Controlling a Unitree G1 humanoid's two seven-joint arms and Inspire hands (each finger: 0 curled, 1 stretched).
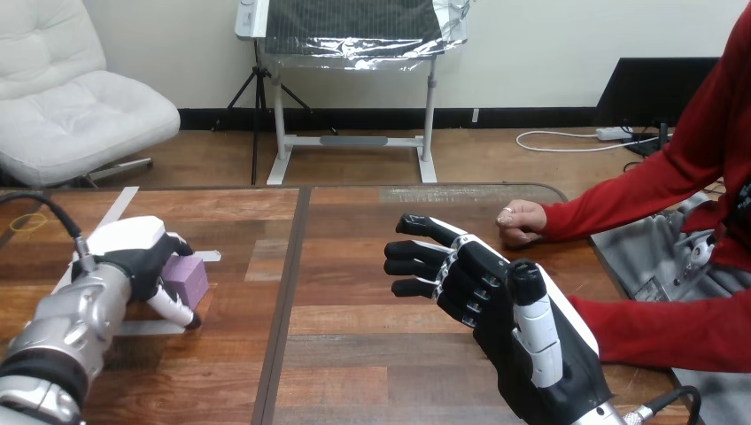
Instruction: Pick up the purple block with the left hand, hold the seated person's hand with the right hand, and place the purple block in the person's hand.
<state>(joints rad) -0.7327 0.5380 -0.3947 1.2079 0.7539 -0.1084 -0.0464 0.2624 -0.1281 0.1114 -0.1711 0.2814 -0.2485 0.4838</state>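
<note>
The purple block (189, 278) sits on the wooden table (372, 354) at the left. My left hand (142, 252) is on it, with its fingers and thumb spread open at the block's sides. At the lower right my right hand (496, 305) hovers open, fingers straight and pointing left, thumb up. The person's hand (521, 221) rests as a loose fist on the table just beyond my right hand's fingers, apart from them, at the end of a red sleeve.
The person's other forearm (682, 332) in a red sleeve lies along the table's right edge, beside my right arm. A dark seam (285, 301) runs down the table between my two hands. Strips of tape (115, 205) lie at the far left.
</note>
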